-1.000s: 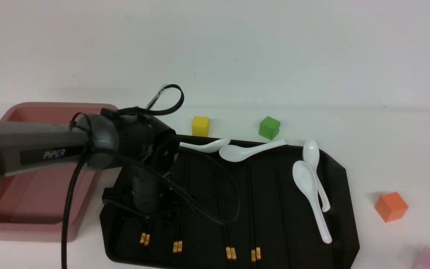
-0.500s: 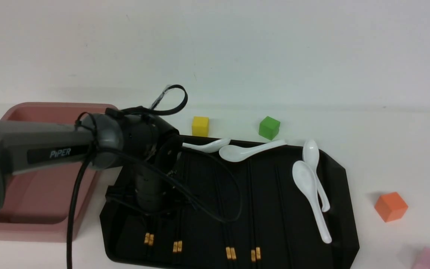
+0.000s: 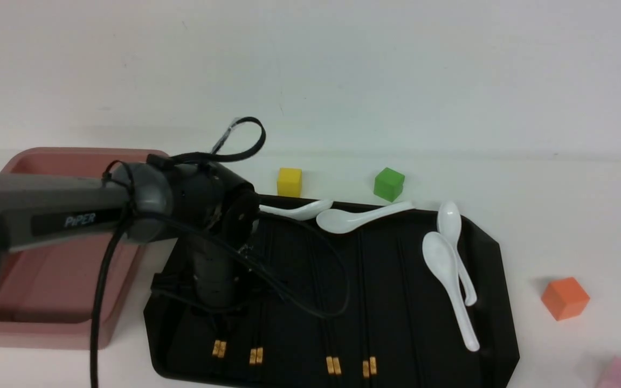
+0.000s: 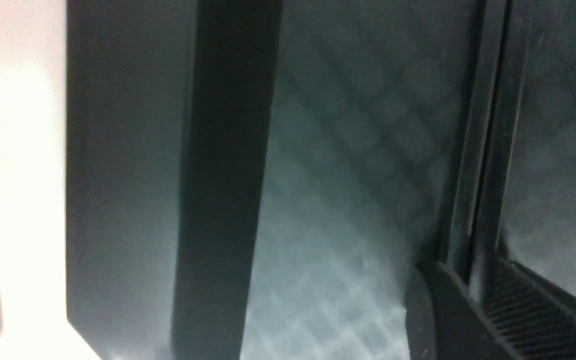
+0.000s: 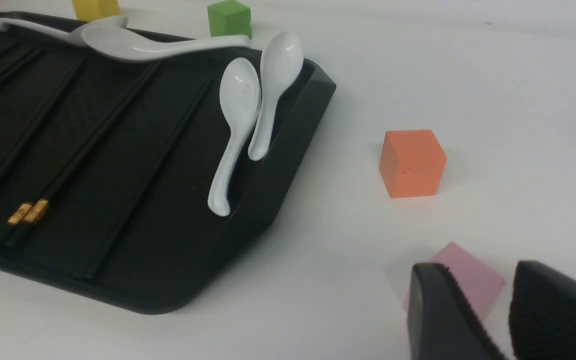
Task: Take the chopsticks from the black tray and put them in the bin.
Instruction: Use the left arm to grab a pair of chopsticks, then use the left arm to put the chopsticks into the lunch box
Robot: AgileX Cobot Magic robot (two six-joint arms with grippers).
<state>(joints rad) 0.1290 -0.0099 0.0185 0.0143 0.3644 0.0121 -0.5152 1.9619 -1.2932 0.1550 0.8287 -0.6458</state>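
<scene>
Left gripper (image 3: 219,315) is down on the black tray (image 3: 496,280), its fingers (image 4: 473,320) closed around one pair of chopsticks (image 4: 483,150), gold bands poking out just below. Three more pairs lie on the tray just right of those fingers. The pink bin (image 3: 46,328) sits just left. Right gripper (image 5: 505,310) hovers over the counter (image 5: 493,75) by a pink cube (image 5: 460,275), fingers slightly apart, holding nothing.

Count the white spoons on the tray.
4. Two lie along the far edge of the black tray, spoon and spoon; two lie side by side near its right edge, spoon and spoon.
</scene>
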